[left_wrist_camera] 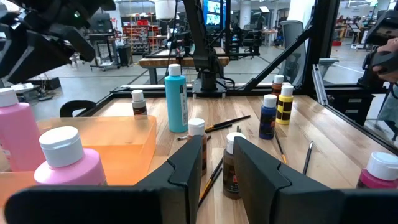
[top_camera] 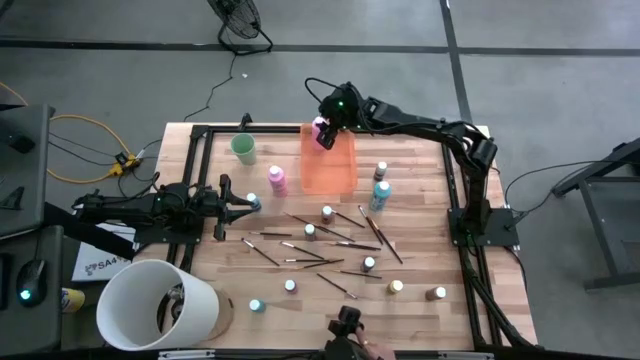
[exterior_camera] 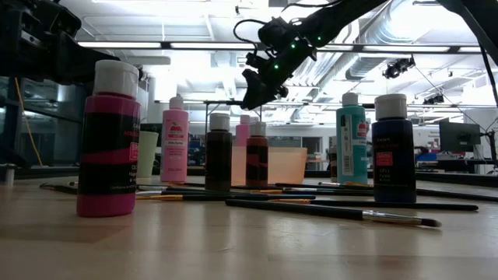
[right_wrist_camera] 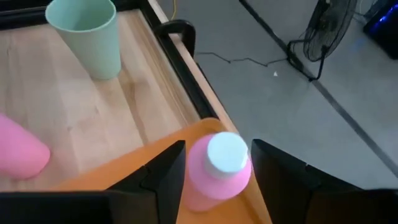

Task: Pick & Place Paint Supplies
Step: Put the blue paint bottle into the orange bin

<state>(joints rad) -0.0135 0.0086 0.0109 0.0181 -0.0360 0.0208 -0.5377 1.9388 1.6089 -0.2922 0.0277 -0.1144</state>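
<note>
Wooden bench (top_camera: 420, 300) under both arms carries scattered brushes and small bottles. At its far edge the right claw (right_wrist_camera: 214, 171) hangs over a corner of the orange tray (top_camera: 335, 175), its fingers spread either side of a pink bottle (right_wrist_camera: 217, 171) standing upright directly below and between them, cap up; whether the pads touch it I cannot tell. Its long axis is vertical, so straight up looks the clear line. The left claw (left_wrist_camera: 214, 177) waits raised, partly open and empty, facing a small brown bottle (left_wrist_camera: 232, 165).
</note>
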